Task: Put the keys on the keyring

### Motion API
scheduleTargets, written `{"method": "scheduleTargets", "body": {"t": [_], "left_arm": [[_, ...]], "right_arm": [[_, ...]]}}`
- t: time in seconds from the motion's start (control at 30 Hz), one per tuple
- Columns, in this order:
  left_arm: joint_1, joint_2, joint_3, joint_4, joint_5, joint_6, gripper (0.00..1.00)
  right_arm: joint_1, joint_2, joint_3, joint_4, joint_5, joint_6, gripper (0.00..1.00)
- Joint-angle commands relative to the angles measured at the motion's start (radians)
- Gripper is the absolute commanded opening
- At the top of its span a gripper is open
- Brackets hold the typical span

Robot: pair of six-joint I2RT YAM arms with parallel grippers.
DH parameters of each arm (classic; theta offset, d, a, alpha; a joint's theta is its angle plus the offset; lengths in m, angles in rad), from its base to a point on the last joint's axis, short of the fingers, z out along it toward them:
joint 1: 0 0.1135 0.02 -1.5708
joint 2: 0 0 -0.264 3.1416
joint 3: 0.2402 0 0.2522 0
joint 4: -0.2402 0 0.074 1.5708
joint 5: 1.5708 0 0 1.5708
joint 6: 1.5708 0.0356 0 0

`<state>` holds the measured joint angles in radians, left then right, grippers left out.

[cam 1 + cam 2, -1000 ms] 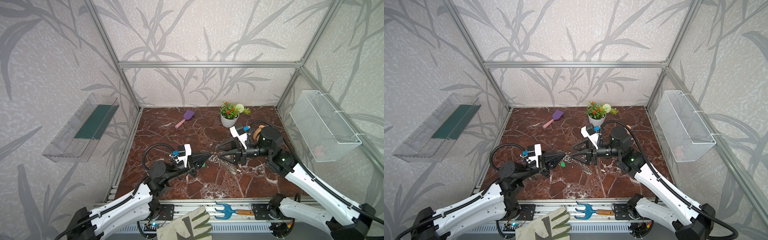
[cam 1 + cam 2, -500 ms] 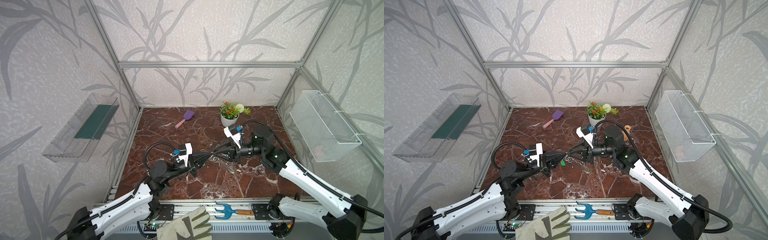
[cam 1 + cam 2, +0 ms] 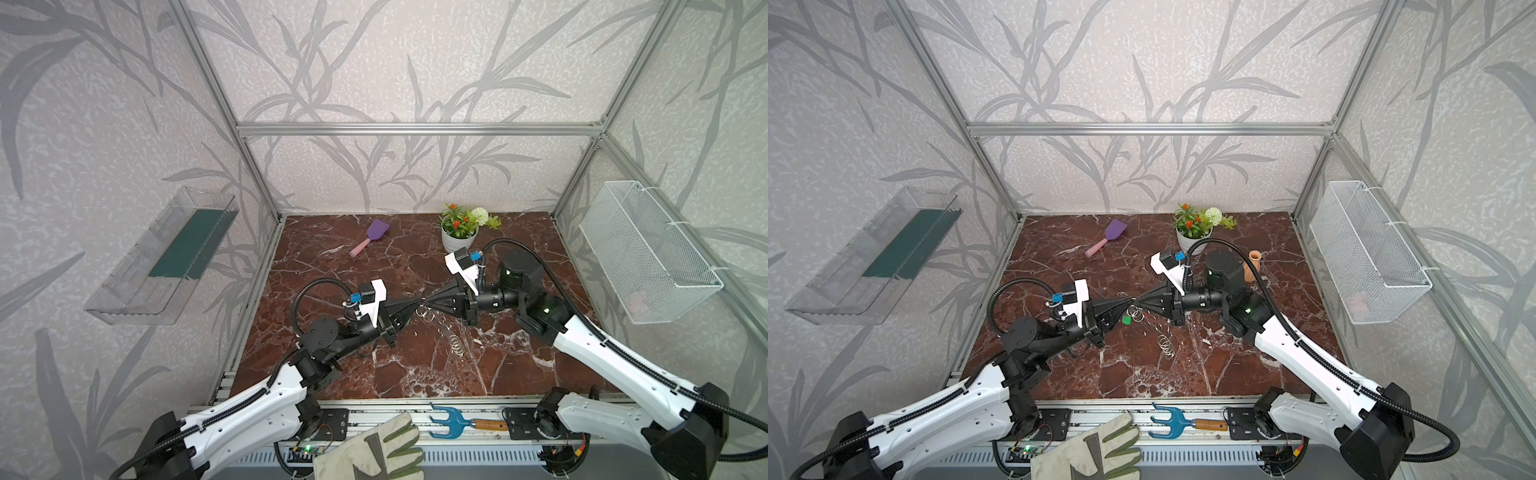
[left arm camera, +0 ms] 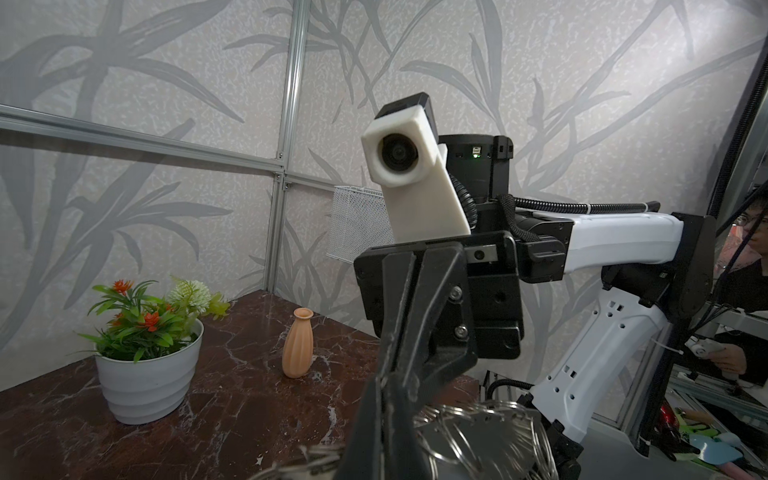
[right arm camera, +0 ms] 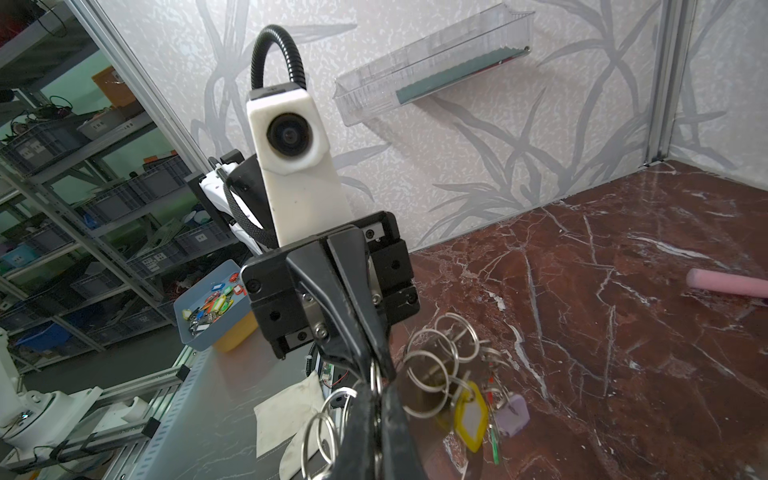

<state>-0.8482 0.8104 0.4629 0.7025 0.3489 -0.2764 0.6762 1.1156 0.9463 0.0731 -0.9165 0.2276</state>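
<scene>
keyring [image 3: 441, 328] mid-counter, top end lifted, lower end in the air too, well above the counter [image 3: 332, 257]. Long axis runs from the pincer tips toward 5 o'clock in both top views, silver rings strung along it, thickest at the top. Keys hang among the top rings: yellow key [image 5: 469, 415], lilac key [image 5: 514, 414], green key [image 3: 1126, 320] just under the tips. Left pincer [image 3: 413, 302] comes in from 8 o'clock, jaws closed, pinching the keyring's top end. Right pincer [image 3: 430, 301] comes in from 3 o'clock, jaws closed too, nipping the same ring cluster; the two meet tip to tip, both level and off the surface. Counter is dark red marble with white veins. Plant pot [image 3: 458, 241] at 1 o'clock of the keyring, terracotta vase [image 3: 1252, 266] at 2 behind the right arm, purple scoop [image 3: 372, 237] with pink handle at 11. Front rail at 6 o'clock: work glove [image 3: 374, 453] and blue hand fork [image 3: 451, 422]. Walls [image 3: 415, 62] have pale wallpaper with grey leaf print, in an aluminium frame [image 3: 415, 129]. Clear tray [image 3: 166, 266] on the wall at 9 o'clock, white wire basket [image 3: 648, 262] on the wall at 3.
</scene>
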Motion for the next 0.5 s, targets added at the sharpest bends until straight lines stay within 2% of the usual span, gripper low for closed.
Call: {"method": "scheduleTargets", "body": {"t": [0.0, 0.23, 0.47], "left_arm": [[-0.004, 0.000, 0.083, -0.047, 0.019, 0.036, 0.00], [0.037, -0.013, 0.186, -0.404, 0.045, 0.058, 0.00], [0.071, -0.019, 0.316, -0.727, 0.109, 0.139, 0.30]], "right_arm": [[0.006, 0.026, -0.027, 0.005, 0.021, -0.022, 0.00], [0.001, 0.041, -0.001, -0.053, 0.044, -0.082, 0.00], [-0.004, 0.066, 0.016, -0.078, 0.048, -0.127, 0.00]]}}
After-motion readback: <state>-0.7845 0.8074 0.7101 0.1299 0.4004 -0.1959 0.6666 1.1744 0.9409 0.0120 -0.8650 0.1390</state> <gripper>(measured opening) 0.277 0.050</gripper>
